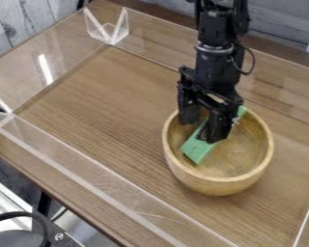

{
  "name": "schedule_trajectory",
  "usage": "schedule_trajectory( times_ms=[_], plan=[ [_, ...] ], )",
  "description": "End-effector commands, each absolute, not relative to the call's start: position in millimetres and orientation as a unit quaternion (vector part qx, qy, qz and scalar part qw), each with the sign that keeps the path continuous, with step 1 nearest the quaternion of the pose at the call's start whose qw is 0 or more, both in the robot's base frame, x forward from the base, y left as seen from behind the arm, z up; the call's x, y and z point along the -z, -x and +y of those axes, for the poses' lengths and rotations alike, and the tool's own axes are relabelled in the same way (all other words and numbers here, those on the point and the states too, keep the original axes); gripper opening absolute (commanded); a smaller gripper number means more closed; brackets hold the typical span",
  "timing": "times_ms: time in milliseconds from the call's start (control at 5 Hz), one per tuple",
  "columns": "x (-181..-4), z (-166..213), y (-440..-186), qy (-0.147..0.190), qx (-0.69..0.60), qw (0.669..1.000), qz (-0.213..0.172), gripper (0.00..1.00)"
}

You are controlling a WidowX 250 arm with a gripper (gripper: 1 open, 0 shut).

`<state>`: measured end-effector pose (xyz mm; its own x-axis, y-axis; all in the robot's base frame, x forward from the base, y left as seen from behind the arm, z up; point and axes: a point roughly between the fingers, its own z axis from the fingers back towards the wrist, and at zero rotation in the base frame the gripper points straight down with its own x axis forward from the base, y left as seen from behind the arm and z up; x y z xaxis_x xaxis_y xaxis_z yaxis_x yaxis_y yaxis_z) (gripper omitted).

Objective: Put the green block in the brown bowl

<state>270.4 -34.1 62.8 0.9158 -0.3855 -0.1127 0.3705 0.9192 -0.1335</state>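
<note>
Green block [200,150], a small flat bright-green bar, is seen lying tilted inside the round light-tan wooden bowl [223,180] at the lower right of the frame, directly below the jaws. The jaws of the black gripper [210,123] are spread wide, nothing being held, with the fingertips just above the block. The bowl is set on a wood-grain table [99,101] edged by clear plastic walls [42,68].

A wood-grain surface [105,106] fills most of the frame, fenced by clear walls [67,145] that catch bright glare at the left. In the upper left lies pale planking [22,24]; dark cables [22,230] curl in the lower left corner.
</note>
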Motion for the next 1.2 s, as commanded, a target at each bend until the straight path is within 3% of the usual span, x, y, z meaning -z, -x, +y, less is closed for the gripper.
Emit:
schedule_trajectory(
  times_ms=[0, 400, 600, 800, 1000],
  plan=[
    [-97.7, -27, -276, 0.059, 0.187, 0.980, 0.024, 1.00],
    [-161.2, 7, -270, 0.083, 0.153, 0.985, -0.023, 1.00],
    [-185.2, 43, -278, 0.036, 0.115, 0.992, -0.021, 1.00],
    [-176.1, 19, -281, 0.016, 0.154, 0.988, 0.003, 0.00],
    [-164.3, 17, -273, 0.021, 0.167, 0.985, 0.027, 0.00]
  ],
)
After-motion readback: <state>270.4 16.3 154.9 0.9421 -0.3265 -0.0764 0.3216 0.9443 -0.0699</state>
